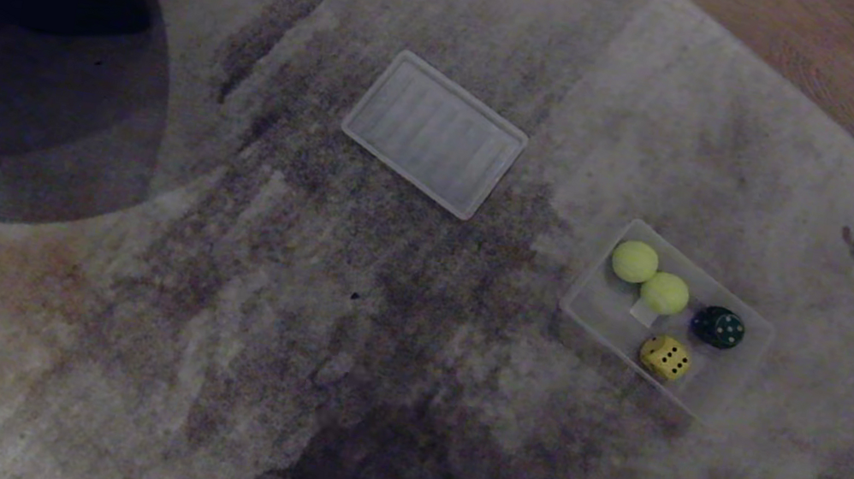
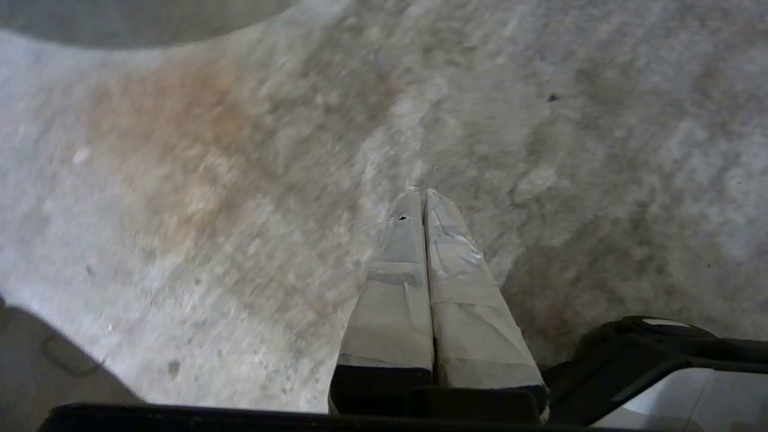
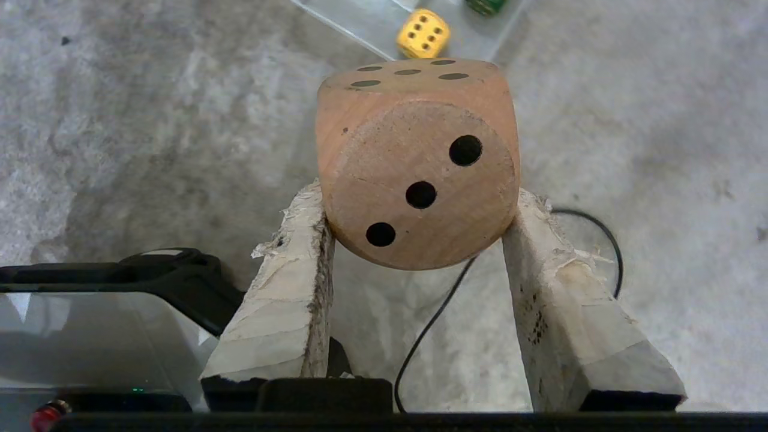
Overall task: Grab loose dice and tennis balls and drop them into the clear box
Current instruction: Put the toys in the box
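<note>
From the head, the clear box point(image 1: 731, 393) on the carpet point(image 1: 202, 341) held two tennis balls point(image 1: 635, 261), a green die point(image 1: 718, 327) and a yellow die point(image 1: 665, 357); only the corners of its near-left half lay free.

The left gripper point(image 2: 420, 195) hung closed and empty.

The right gripper point(image 3: 414, 210) clamped the tan die point(image 3: 418, 162), short of the box: carrying step, needing an advance over the rim.

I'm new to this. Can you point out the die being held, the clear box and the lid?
Tan die point(image 3: 418, 174), right wrist view: its three-pip face.
Clear box point(image 1: 753, 346), head view: its far right wall.
Lid point(image 1: 434, 133), head view: its ribbed middle.
</note>
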`<state>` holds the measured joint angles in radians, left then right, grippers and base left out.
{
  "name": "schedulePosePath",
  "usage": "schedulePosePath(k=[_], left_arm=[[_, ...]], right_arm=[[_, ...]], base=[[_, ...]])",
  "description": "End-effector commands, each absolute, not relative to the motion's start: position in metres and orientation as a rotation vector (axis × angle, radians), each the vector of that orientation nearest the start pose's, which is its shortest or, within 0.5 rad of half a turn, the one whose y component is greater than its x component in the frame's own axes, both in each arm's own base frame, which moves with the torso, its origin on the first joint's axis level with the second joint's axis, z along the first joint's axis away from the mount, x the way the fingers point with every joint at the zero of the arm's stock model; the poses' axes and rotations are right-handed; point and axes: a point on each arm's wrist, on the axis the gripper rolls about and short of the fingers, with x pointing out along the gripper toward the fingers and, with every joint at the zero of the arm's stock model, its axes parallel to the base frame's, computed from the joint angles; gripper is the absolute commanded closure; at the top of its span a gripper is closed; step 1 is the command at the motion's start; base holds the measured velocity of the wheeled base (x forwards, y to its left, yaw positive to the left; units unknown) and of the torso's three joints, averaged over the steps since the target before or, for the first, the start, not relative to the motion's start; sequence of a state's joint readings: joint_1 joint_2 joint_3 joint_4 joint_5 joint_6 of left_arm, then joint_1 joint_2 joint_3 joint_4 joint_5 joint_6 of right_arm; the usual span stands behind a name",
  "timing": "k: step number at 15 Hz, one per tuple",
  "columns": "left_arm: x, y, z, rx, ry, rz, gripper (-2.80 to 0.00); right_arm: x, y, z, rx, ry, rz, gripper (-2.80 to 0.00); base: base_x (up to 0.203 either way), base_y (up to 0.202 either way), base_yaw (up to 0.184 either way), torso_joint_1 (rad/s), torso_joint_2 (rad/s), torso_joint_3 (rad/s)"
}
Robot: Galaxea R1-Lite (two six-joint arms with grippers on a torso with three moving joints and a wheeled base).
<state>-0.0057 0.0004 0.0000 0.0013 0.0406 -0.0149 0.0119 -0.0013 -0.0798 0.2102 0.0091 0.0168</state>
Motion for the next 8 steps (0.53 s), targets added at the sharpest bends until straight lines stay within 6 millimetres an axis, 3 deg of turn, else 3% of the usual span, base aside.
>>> schedulePosePath(k=[1,4,8], left_arm=[[-0.0227,0.0011,0.0749,-0.015,0.003,0.035,0.0],[-0.0227,0.0011,0.0751,-0.02,0.001,0.035,0.0],[-0.0227,0.0011,0.0751,-0.029,0.001,0.037,0.0]], right_arm=[[-0.0303,-0.0002,0.0757,0.017,0.132,0.02,0.0],[-0.0303,-0.0002,0.0757,0.017,0.132,0.02,0.0],[-0.0303,-0.0002,0.0757,0.017,0.132,0.02,0.0]], base=[[0.0,0.0,0.0,0.0,0.0,0.0],[0.0,0.0,0.0,0.001,0.0,-0.043],[0.0,0.0,0.0,0.001,0.0,-0.187]])
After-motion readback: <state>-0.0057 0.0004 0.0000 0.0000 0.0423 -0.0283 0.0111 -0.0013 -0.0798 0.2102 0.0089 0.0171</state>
